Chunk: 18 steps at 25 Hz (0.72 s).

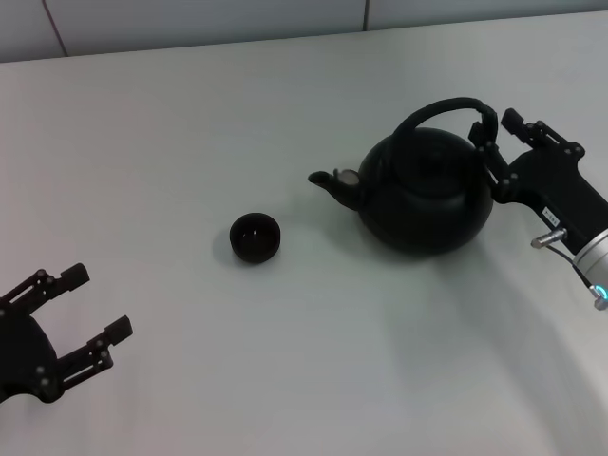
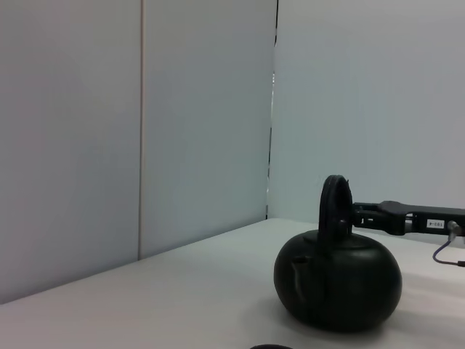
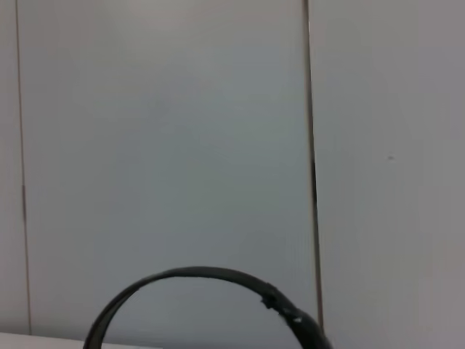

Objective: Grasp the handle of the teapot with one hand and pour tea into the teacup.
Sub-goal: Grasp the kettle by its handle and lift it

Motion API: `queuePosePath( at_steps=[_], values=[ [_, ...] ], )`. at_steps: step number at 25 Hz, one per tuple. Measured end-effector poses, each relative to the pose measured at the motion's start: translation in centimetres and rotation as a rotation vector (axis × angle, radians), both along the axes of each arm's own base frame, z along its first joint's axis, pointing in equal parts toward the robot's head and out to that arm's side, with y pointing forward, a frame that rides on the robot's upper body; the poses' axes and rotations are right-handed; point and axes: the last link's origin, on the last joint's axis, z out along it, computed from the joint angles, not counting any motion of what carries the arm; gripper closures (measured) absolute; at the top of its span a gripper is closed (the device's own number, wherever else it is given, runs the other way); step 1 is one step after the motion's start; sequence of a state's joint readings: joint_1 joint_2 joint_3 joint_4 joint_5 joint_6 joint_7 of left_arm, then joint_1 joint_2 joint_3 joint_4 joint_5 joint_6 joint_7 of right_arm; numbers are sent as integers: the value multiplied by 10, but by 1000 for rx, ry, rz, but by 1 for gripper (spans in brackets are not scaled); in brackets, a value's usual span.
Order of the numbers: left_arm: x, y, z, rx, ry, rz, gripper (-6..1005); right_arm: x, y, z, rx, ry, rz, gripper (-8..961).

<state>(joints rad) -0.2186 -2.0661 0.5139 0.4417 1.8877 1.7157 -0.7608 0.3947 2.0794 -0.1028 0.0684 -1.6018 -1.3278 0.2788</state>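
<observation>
The matte black teapot (image 1: 425,195) stands upright on the white table (image 1: 190,123), right of centre, with its spout pointing left. Its arched handle (image 1: 445,107) stands up over the body. My right gripper (image 1: 499,131) is at the handle's right end, open, with a finger on each side of the handle. The small dark teacup (image 1: 256,237) sits on the table left of the spout, apart from it. My left gripper (image 1: 84,312) is open and empty at the near left. The left wrist view shows the teapot (image 2: 338,283) and the right gripper (image 2: 363,216) at its handle (image 2: 334,203). The right wrist view shows only the handle's arc (image 3: 203,275).
Pale wall panels (image 1: 190,24) rise behind the table's far edge. Nothing else stands on the table.
</observation>
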Motion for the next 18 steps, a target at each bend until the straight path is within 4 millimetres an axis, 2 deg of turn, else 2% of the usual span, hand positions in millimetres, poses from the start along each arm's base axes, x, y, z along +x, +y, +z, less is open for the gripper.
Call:
queuePosePath(
  at_steps=[10,18],
  values=[
    [1,2,0,1,-1,-5,203,-2,2,-3,-10,0,-1,838],
    [2,2,1,9,-5,-5,203,-5,6,-2,-2,7,8,858]
  ],
)
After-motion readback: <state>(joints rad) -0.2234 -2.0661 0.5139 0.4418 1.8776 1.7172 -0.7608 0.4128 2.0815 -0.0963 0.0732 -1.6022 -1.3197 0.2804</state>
